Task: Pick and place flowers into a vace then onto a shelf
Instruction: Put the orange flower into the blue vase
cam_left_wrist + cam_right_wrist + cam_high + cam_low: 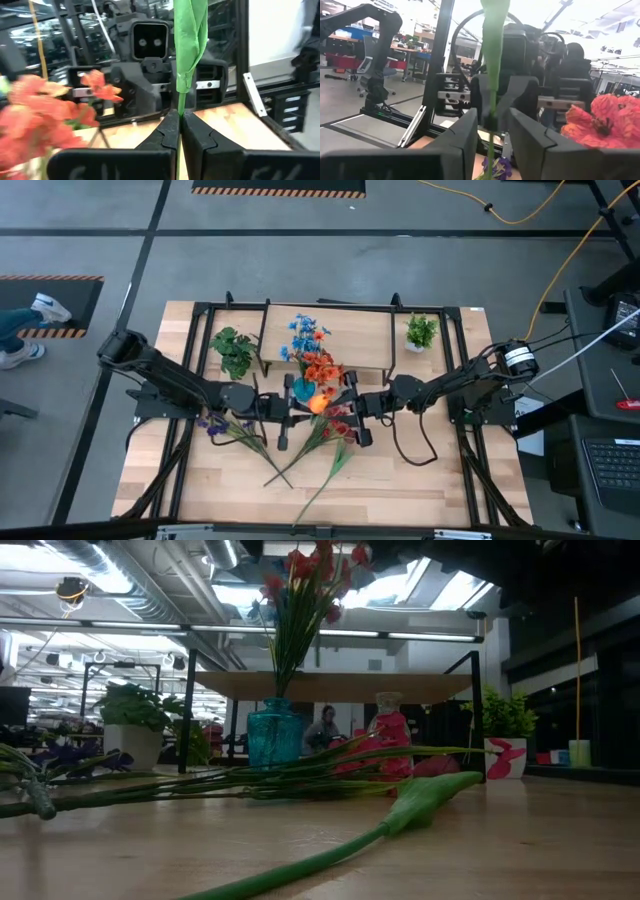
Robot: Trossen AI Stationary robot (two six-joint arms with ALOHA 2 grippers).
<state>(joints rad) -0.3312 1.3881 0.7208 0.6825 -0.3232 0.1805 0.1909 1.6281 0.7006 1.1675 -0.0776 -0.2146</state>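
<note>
My left gripper (179, 116) is shut on an upright green stem with a leaf (190, 40). In the high view it (293, 405) faces my right gripper (352, 405), and an orange tulip bloom (318, 400) shows between them. My right gripper (493, 117) is open, one finger on each side of the same stem (491, 95). The teal vase (274, 735) stands on the table by the shelf (340, 686) and holds orange and blue flowers (312, 350). More flowers (300, 445) lie flat on the table. My left gripper pinches the green stem (180, 102) between its two fingers, just under the leaf. The fingers come level from the table's left and lie across the stem. The stem stands upright in the hold. Its lower end hangs below the fingers.
Two potted plants (232, 350) (421, 332) stand at the shelf's ends. Purple blooms (212, 423) and red blooms (340, 425) lie under the arms, with long stems (300, 870) reaching to the near edge. A black frame (190, 380) borders the table. A person's legs (25, 330) show at left.
</note>
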